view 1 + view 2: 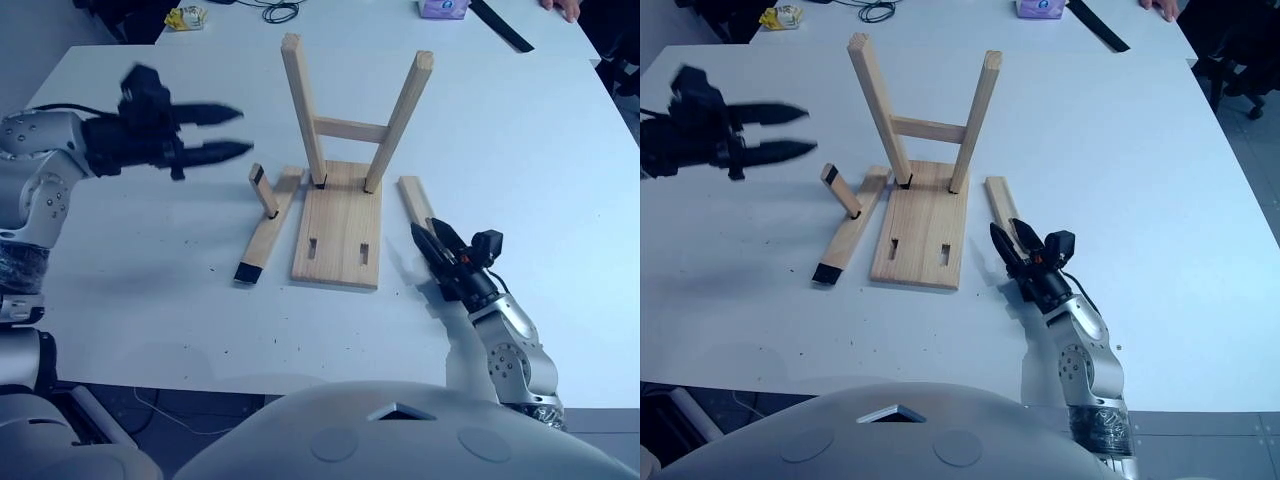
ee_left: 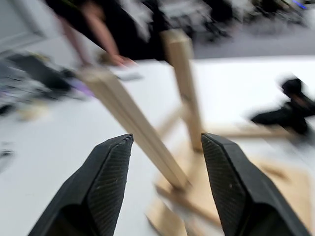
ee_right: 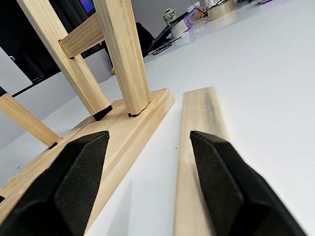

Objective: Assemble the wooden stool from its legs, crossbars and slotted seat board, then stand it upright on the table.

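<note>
The slotted seat board (image 1: pixel 338 232) lies flat mid-table. Two legs (image 1: pixel 303 100) (image 1: pixel 402 115) stand in its far slots, joined by a crossbar (image 1: pixel 350 129). Left of the board lies another leg (image 1: pixel 268 232) with a short crossbar (image 1: pixel 264 190) sticking up from it. A loose leg (image 1: pixel 415 198) rests on the table at the board's right. My left gripper (image 1: pixel 243 132) hovers open above the table, left of the standing legs, which show blurred beyond its fingers (image 2: pixel 110 182). My right gripper (image 1: pixel 425 231) is low and open at the loose leg's (image 3: pixel 203 132) near end.
At the table's far edge sit a purple box (image 1: pixel 442 8), a black strap (image 1: pixel 500 25), a yellow item (image 1: pixel 187 16) and a cable (image 1: pixel 281 11). A person's hand (image 1: pixel 562 8) rests at the far right corner. The table (image 1: pixel 150 290) has bare room front left.
</note>
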Motion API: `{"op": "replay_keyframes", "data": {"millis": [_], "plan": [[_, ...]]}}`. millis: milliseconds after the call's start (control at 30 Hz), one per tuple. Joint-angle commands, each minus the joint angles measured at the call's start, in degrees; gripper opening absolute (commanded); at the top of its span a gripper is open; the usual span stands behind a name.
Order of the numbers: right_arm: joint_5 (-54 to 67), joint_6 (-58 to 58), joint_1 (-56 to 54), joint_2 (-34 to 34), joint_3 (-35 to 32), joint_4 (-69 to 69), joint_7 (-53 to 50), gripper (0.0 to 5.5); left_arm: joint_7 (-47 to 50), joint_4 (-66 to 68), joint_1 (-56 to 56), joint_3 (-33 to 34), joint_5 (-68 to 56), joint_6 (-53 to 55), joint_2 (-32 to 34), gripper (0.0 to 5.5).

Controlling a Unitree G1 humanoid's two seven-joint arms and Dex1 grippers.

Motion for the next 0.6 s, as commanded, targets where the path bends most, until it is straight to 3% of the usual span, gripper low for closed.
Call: {"op": "replay_keyframes", "data": {"millis": [33,167,267,600], "plan": [[-1.1,8.7,-0.4,-6.2,-1.3,5.5,0.2,3.03,27.8,-17.7,12.0,9.2,-0.4,5.0,-11.9,2.56],[-0.8,11.6,-5.7,-9.6,-1.8,8.2,1.8,3.03,49.3,-30.0,18.5,8.1,2.0,6.6,-25.5,2.56],[-1.0,11.9,-8.5,-10.7,-2.2,10.0,2.1,3.03,59.4,-32.6,19.0,7.5,2.6,8.6,-32.1,2.56],[-2.7,11.6,-13.7,-11.0,-0.8,14.9,3.4,3.03,60.9,-26.9,13.4,5.1,16.3,11.2,-36.6,2.56]]}}
